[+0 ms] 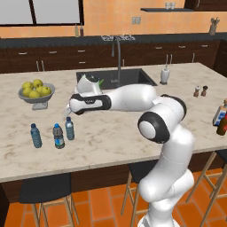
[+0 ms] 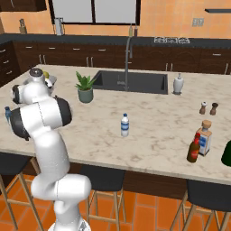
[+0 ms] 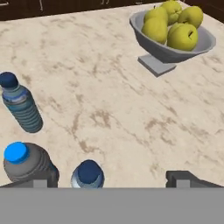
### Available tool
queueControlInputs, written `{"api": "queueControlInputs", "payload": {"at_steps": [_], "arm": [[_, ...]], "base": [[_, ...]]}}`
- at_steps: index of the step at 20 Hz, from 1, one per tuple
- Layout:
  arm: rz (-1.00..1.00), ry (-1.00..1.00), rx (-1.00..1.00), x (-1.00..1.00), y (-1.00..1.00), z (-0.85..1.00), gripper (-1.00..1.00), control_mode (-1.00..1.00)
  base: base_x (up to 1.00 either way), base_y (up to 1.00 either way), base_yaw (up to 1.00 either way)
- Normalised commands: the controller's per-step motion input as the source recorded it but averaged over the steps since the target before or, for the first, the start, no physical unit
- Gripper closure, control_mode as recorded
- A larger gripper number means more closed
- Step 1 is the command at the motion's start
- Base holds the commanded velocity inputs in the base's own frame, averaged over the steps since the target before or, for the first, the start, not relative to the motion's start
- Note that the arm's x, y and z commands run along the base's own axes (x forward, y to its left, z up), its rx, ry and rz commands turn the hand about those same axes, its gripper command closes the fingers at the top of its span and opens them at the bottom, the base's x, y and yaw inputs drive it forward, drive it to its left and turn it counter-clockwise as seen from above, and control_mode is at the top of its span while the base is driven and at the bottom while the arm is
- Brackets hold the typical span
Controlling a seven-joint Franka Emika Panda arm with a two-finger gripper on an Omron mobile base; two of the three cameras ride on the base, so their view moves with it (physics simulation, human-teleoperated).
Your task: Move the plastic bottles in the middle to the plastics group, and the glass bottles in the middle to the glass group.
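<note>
The gripper (image 3: 113, 177) hangs with jaws spread wide and empty over a blue-tinted water bottle (image 1: 69, 128), which stands upright just beside the dark grey bottle (image 1: 58, 136) and near the teal-blue bottle (image 1: 36, 135) of the plastics group on the marble island (image 1: 115, 128); a bowl of yellow-green apples (image 1: 36, 94) sits beyond. That delivery looks complete. A white-capped water bottle (image 2: 125, 125) waits mid-counter, so the next move calls for lifting clear and swinging right to it. The brown glass bottle (image 2: 193, 148) already stands beside the blue-and-white-labelled glass bottle (image 2: 205, 137). No label text is legible.
</note>
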Motion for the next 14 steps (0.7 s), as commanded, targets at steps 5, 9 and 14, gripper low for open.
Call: {"api": "queueControlInputs", "payload": {"at_steps": [5, 9, 14], "arm": [[-0.25, 0.00, -0.05, -0.17, -0.82, 0.58, -1.00, -1.00], [-0.29, 0.02, -0.03, -0.06, -0.98, 0.46, -1.00, -1.00], [-0.27, 0.07, -0.05, 0.00, -0.99, 0.53, -1.00, -1.00]], "base": [[0.00, 0.00, 0.00], [0.00, 0.00, 0.00], [0.00, 0.00, 0.00]]}}
